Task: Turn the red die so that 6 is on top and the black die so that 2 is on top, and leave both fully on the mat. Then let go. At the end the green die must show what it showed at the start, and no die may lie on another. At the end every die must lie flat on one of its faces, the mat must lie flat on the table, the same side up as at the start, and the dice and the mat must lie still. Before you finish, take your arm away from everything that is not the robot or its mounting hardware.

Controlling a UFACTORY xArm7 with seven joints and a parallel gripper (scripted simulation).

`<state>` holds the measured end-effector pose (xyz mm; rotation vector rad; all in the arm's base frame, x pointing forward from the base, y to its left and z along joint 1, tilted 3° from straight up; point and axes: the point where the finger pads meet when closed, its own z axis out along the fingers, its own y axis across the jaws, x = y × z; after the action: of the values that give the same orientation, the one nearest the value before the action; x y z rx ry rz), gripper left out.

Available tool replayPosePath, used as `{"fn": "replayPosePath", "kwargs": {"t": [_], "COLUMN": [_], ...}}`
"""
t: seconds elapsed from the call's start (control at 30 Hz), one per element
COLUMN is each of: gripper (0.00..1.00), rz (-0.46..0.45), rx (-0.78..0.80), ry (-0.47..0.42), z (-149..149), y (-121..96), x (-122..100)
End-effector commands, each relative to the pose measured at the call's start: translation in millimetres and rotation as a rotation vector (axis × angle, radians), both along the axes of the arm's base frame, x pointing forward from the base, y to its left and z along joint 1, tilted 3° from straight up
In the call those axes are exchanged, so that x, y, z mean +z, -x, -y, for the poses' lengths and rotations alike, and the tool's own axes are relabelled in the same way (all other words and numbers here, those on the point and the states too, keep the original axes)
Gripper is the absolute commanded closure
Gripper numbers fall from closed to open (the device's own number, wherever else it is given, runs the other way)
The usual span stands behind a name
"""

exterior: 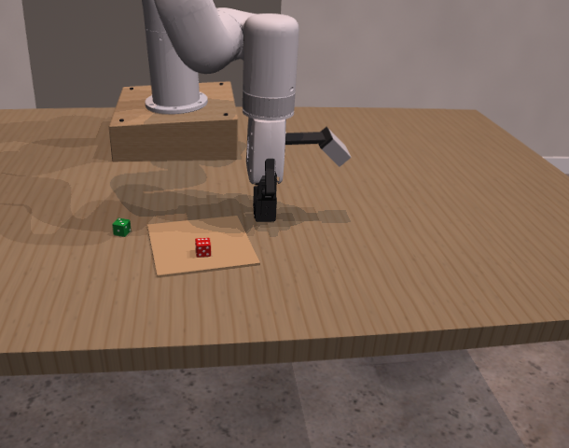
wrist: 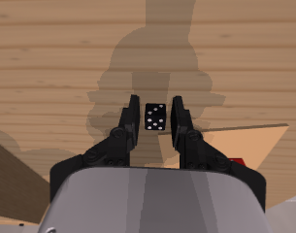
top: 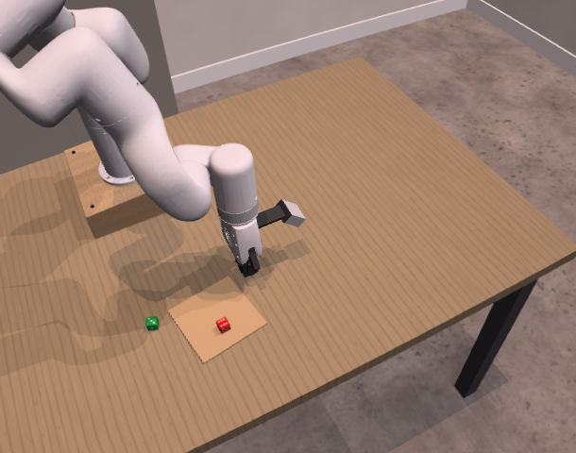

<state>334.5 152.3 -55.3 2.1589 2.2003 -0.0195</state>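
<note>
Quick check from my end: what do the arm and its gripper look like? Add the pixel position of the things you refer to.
The arm (top: 146, 146) (exterior: 270, 58) is smooth and whitish, with rounded joints and a grey ring near the wrist. The gripper (wrist: 155, 107) has a pale housing and black, jointed fingers with flat inner sides. A black bracket carries a grey block off its side. No cables show.
</note>
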Motion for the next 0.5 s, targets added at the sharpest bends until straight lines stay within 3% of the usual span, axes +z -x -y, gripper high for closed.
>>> {"fn": "replayPosePath", "kwargs": {"t": [0.0, 0.07, 0.1, 0.47], "gripper": [0.64, 0.64, 0.85, 0.85], "rz": [0.003, 0.003, 0.003, 0.003], "rx": [0.001, 0.001, 0.001, 0.001], "ry": [-0.001, -0.001, -0.001, -0.001], "z": [-0.6, -0.6, -0.6, -0.6], "y": [-1.0, -1.0, -1.0, -1.0], "x": [0.8, 0.8, 0.8, 0.8]}}
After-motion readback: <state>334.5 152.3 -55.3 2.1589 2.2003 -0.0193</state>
